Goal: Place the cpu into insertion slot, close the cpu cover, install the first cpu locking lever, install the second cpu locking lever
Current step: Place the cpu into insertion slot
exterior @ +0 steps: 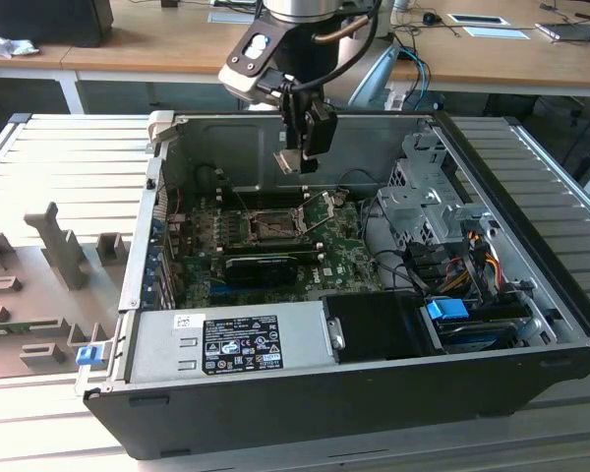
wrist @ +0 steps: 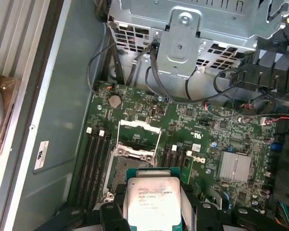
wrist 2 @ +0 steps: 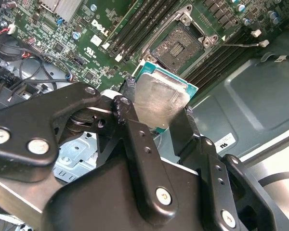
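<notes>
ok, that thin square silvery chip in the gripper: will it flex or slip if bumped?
Probably stiff: the thin square silvery cpu looks flat with the gripper pinching just two opposite edges. The smooth metal face looks slippery, so it might pivot between the black fingers if bumped. Likely light for its size, being so thin.

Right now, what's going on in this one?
The robot arm's gripper is shut on the cpu, gripping it by its edges above the green circuit board inside an open computer case. The chip hangs in the air near the insertion slot, not yet seated. The cpu cover is swung open, leaving the socket's dark centre bare.
</notes>
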`<state>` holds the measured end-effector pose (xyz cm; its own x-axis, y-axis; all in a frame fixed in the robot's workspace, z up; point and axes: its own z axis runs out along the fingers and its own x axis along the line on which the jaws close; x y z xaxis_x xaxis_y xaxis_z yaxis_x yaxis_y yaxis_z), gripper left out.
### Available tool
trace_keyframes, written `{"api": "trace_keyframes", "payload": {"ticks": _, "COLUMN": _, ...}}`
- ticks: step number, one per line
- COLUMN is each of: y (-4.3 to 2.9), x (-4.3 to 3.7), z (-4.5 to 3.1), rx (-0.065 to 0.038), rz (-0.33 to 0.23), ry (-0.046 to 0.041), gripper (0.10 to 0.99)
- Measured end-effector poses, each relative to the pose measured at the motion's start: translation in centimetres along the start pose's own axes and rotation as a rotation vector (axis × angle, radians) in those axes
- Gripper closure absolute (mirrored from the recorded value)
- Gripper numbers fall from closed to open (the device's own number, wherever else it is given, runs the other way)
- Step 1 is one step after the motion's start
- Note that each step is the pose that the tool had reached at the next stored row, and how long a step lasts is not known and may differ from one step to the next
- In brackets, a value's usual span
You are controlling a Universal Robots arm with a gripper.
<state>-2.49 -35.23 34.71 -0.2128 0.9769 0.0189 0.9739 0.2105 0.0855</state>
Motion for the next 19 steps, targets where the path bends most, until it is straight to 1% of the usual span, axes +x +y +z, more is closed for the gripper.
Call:
{"api": "trace_keyframes", "payload": {"ticks": 9, "y": 0.0, "x": 0.0, "z": 0.02, "rx": -0.001, "rz": 0.041, "ry": -0.0036, "gripper": 0.557}}
{"api": "trace_keyframes", "payload": {"ticks": 11, "y": -0.01, "x": 0.0, "z": 0.09, "rx": -0.001, "rz": 0.067, "ry": -0.0057, "gripper": 0.557}}
{"api": "trace_keyframes", "payload": {"ticks": 14, "y": -0.05, "x": 0.01, "z": 0.2, "rx": -0.002, "rz": 0.091, "ry": -0.0078, "gripper": 0.557}}
{"api": "trace_keyframes", "payload": {"ticks": 19, "y": -0.11, "x": 0.01, "z": 0.52, "rx": -0.002, "rz": 0.098, "ry": -0.0084, "gripper": 0.557}}
